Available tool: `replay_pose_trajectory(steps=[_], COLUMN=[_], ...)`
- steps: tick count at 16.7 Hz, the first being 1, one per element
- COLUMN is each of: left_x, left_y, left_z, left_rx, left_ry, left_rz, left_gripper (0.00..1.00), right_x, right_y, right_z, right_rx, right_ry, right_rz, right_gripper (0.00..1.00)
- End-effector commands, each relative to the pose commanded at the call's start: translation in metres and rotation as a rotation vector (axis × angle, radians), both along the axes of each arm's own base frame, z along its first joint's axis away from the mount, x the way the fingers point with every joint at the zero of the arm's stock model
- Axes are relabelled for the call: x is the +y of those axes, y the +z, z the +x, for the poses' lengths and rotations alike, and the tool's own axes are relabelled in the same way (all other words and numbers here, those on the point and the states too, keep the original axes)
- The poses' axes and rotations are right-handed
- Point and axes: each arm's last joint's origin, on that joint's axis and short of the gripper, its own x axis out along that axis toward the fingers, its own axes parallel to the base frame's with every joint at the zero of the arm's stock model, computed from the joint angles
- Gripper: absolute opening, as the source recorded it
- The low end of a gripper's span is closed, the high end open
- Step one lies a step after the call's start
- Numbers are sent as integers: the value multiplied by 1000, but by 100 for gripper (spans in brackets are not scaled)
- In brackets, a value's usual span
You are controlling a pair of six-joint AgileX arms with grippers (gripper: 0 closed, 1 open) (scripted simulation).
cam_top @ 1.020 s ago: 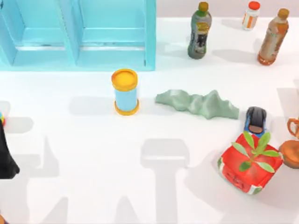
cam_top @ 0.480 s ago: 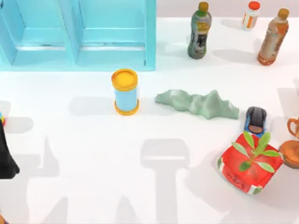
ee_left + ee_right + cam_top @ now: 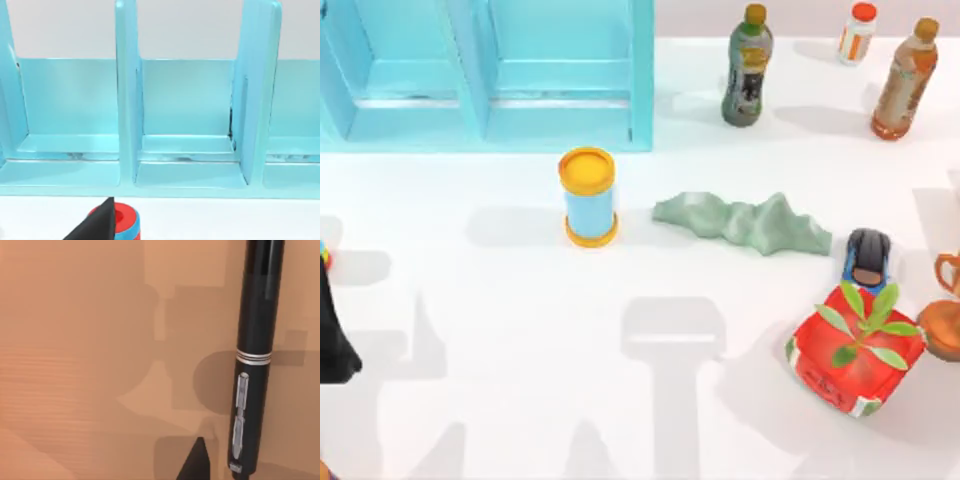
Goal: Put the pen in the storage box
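A blue can with yellow ends (image 3: 589, 197) stands upright on the white table (image 3: 500, 340), left of a crumpled grey-green cloth (image 3: 745, 222). Along the far edge stand three bottles: a dark-labelled one (image 3: 747, 68), a small white one with a red cap (image 3: 857, 33), and an orange-brown one (image 3: 905, 80). Near the right side a red box topped with green leaves (image 3: 856, 350) sits just beside a blue-and-black toy car (image 3: 867, 257) and a brown cup (image 3: 946, 320)
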Motion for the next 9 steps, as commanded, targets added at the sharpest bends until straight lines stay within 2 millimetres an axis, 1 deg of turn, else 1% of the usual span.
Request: replay_pose_trajectory(steps=[3,4,9], left_x=[0,0,0], left_y=[0,0,0], left_z=[0,0,0], left_rx=[0,0,0], left_ry=[0,0,0], left_rz=[0,0,0], left_gripper=[100,100,100], right_x=[0,0,0], right_y=[0,0,0], right_z=[0,0,0], right_rx=[0,0,0], right_ry=[0,0,0], right_rz=[0,0,0], right_gripper=[98,100,100])
